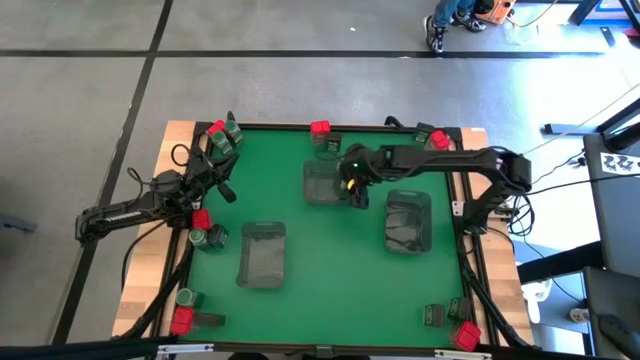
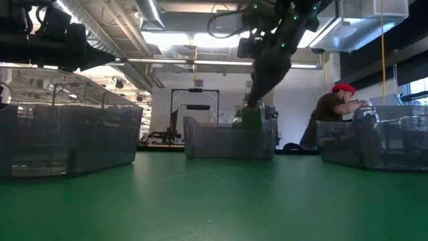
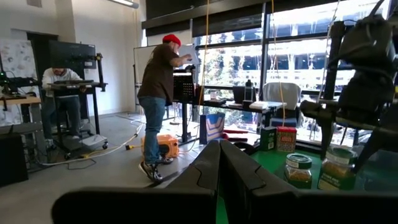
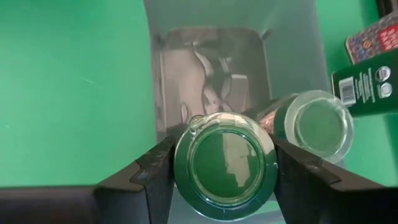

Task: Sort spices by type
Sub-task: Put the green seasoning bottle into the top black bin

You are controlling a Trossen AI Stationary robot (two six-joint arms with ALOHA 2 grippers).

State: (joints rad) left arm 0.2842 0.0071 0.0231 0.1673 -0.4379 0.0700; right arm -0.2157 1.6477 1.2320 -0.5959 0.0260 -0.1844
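My right gripper point(image 1: 355, 190) holds a round jar with a green lid point(image 4: 225, 165) over the middle grey tray point(image 1: 320, 185). In the low view the jar point(image 2: 251, 120) hangs at the height of that tray's rim point(image 2: 227, 124). A second round jar point(image 4: 317, 124) stands at the tray's edge beside a dark box point(image 4: 367, 81). My left gripper point(image 1: 228, 190) waits shut and empty at the table's left side, with two jars point(image 3: 298, 169) beyond its fingers. My right gripper pinches the jar between its two fingers point(image 4: 155, 177), one on each opposite side of the lid's rim point(image 4: 180, 168). The fingers come from above, slanting down. The jar hangs with its lid up, over the tray's inside; whether its base touches the tray I cannot tell.
Two more grey trays stand at the right point(image 1: 408, 222) and near left point(image 1: 263, 253). Groups of spices sit at the far left corner point(image 1: 222, 137), far edge point(image 1: 320, 128), far right point(image 1: 435, 138), left edge point(image 1: 205, 228) and both near corners point(image 1: 185, 312). A person point(image 2: 331, 114) works beyond the table.
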